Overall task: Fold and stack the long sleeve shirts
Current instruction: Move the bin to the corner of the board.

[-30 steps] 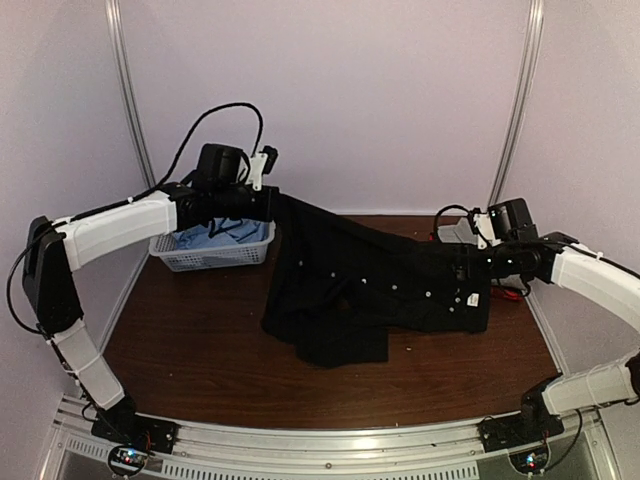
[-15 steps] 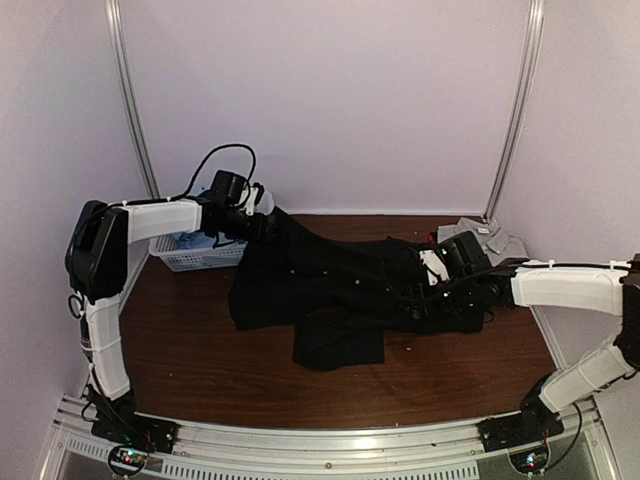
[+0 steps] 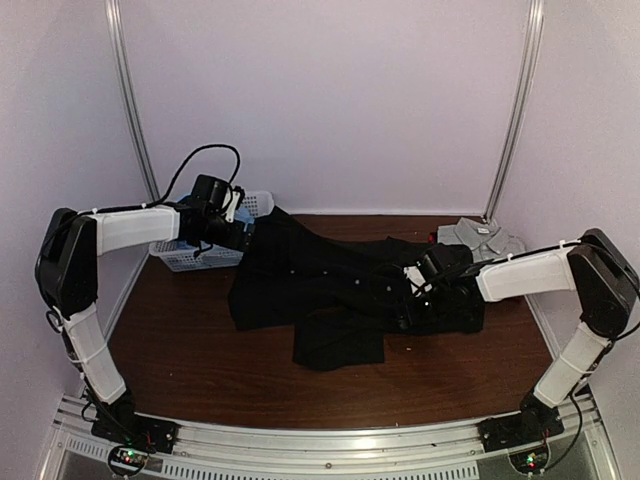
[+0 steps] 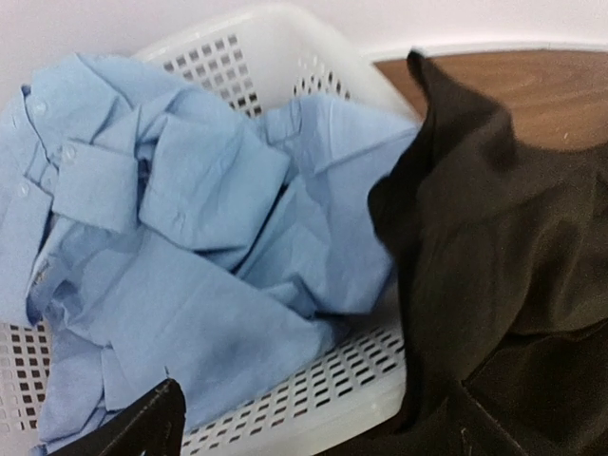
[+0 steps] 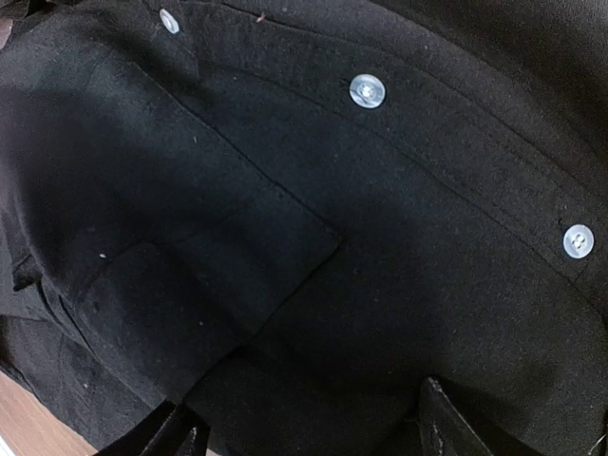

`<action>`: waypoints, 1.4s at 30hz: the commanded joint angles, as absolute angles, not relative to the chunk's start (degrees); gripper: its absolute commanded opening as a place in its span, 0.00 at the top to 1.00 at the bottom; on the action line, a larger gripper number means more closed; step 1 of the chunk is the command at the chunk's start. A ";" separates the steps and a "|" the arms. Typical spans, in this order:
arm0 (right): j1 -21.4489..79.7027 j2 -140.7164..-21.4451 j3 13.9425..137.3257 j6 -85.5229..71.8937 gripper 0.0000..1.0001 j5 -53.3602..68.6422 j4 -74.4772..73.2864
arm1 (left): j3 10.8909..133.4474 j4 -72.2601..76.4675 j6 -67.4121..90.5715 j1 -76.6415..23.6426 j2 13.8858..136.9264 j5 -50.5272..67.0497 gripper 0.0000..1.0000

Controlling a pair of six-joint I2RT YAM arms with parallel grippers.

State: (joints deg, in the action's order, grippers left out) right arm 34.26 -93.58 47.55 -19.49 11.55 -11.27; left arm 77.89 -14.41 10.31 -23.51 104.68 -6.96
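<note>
On the table (image 3: 200, 370), the black shirt (image 3: 320, 275) lay crumpled with its long axis running left to right. Its left end was draped against the white basket (image 3: 185, 258) and its right end stopped short of the grey shirt (image 3: 485, 238) at the far right corner. The light blue shirt (image 4: 190, 237) sat heaped in the basket. The right gripper (image 3: 415, 290) was down on the black shirt's right half, over the button strip. Its 2 fingers stood apart with cloth beneath, but whether they pinched it could not be told. The left gripper (image 4: 309, 423) hung over the basket's near rim, jaws wide with nothing between, and the black shirt's end lay just to its right. Judged from this, each arm was close to 1 end.
</note>
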 commanded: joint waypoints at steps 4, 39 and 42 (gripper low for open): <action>34.31 -94.99 49.83 -18.52 0.24 11.00 -10.67 | 75.48 -15.27 5.82 -21.29 106.35 -9.27 0.11; 34.29 -98.04 52.95 -16.88 0.26 10.40 -13.22 | 75.63 -18.34 0.60 -11.63 111.08 -36.34 0.02; 34.33 -97.27 53.28 -16.99 0.26 9.05 -15.11 | 77.63 -18.25 -2.08 -10.55 112.39 -37.31 0.02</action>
